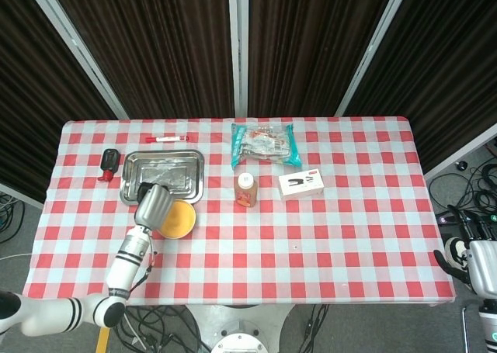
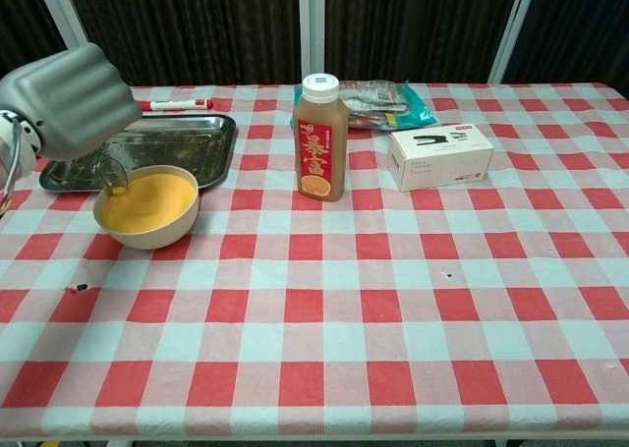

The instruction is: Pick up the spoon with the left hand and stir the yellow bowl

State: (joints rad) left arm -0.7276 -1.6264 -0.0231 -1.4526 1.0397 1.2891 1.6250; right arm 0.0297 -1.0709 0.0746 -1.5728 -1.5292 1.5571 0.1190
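The yellow bowl with its orange-yellow contents stands near the table's left front, in front of the metal tray. My left hand hangs above and left of it, fingers curled around a thin spoon. The spoon's lower end dips in at the bowl's left rim. In the head view the left hand covers the left part of the bowl and hides the spoon. My right hand is off the table's right edge, low down, holding nothing.
A metal tray lies just behind the bowl. A juice bottle stands at mid-table, with a white box to its right and a snack packet behind. A red pen and a black-red object sit at the back left.
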